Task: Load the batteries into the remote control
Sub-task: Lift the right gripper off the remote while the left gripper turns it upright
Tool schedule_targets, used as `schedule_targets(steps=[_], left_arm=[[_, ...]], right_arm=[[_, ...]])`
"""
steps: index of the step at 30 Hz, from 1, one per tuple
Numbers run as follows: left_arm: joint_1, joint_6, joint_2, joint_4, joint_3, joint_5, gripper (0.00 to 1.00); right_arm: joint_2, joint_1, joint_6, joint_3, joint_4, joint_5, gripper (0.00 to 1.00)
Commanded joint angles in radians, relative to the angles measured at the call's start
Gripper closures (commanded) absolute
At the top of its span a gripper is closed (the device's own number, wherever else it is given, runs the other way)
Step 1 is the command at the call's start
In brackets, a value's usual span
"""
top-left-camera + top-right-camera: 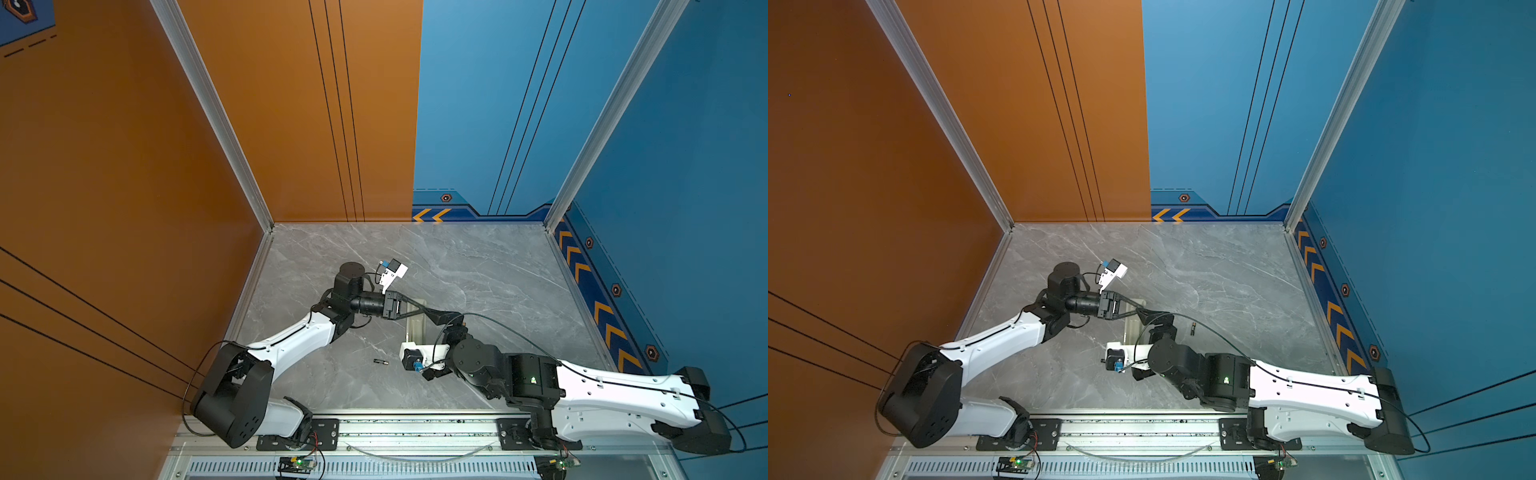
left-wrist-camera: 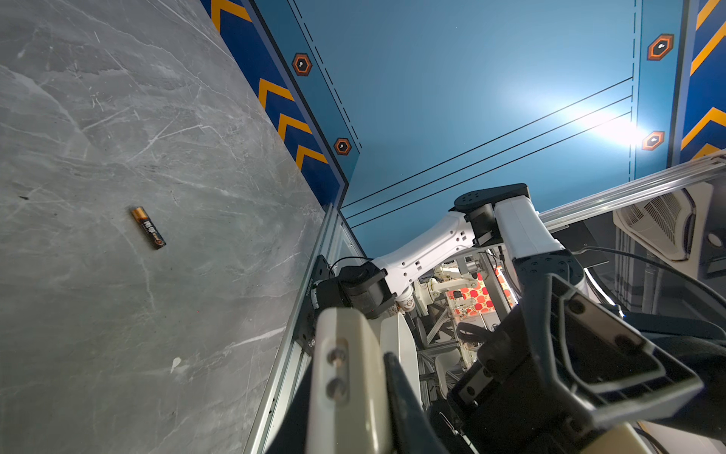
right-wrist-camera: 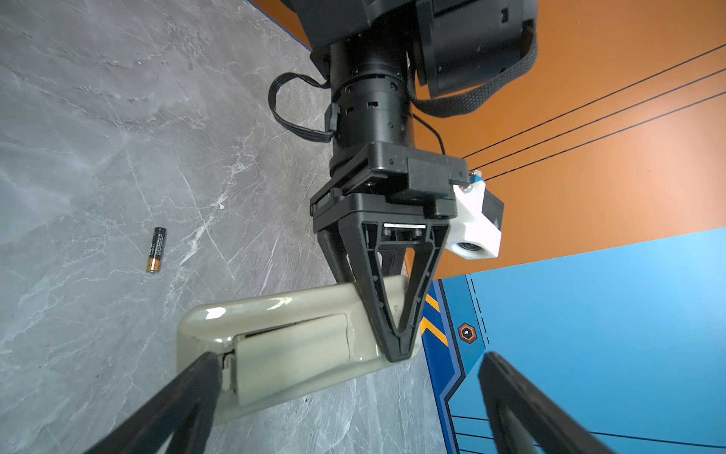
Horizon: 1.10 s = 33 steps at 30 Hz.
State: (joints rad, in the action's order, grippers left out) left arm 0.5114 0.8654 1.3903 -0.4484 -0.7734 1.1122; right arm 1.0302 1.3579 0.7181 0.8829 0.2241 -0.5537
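Left end effector (image 3: 398, 351) clamped; right end effector (image 3: 347, 357) spread wide

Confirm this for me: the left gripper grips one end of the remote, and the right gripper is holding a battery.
Not quite. The left gripper does grip one end of the remote control, but the right gripper is open and empty. The right wrist view shows its jaws spread wide and a battery lying loose on the table.

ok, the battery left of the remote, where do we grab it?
Probably mid-barrel of the battery, straight down from above, jaws closing across its width. It lies flat on the table, a slim cylinder apart from the remote, so only its long sides are open to pinch.
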Motion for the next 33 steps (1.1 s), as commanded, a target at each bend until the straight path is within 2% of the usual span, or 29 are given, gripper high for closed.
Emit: schedule_targets(steps=[1,13,19,22,25,29,33], left_arm=[[-0.005,0.003,-0.002,0.007,0.014,0.041,1.0],[-0.007,0.004,-0.001,0.007,0.014,0.04,1.0],[-0.023,0.001,-0.005,0.005,0.019,0.019,1.0],[-0.049,-0.002,-0.015,0.005,0.031,-0.011,1.0],[-0.069,-0.002,-0.015,0.004,0.037,-0.042,1.0],[-0.083,-0.023,-0.02,0.044,0.04,-0.099,1.0],[-0.094,-0.086,-0.049,0.167,0.03,-0.189,1.0]], right_arm=[[-0.013,0.008,-0.003,-0.012,0.016,0.019,0.0],[-0.026,0.01,-0.024,-0.005,0.032,0.043,0.0],[-0.061,0.01,-0.098,0.029,0.045,0.035,0.0],[-0.099,-0.004,-0.205,0.076,0.07,0.031,0.0],[-0.128,-0.048,-0.372,0.138,0.112,0.014,0.0],[-0.114,-0.154,-0.648,0.246,0.266,0.063,0.0],[-0.062,-0.252,-0.843,0.33,0.422,0.12,0.0]])
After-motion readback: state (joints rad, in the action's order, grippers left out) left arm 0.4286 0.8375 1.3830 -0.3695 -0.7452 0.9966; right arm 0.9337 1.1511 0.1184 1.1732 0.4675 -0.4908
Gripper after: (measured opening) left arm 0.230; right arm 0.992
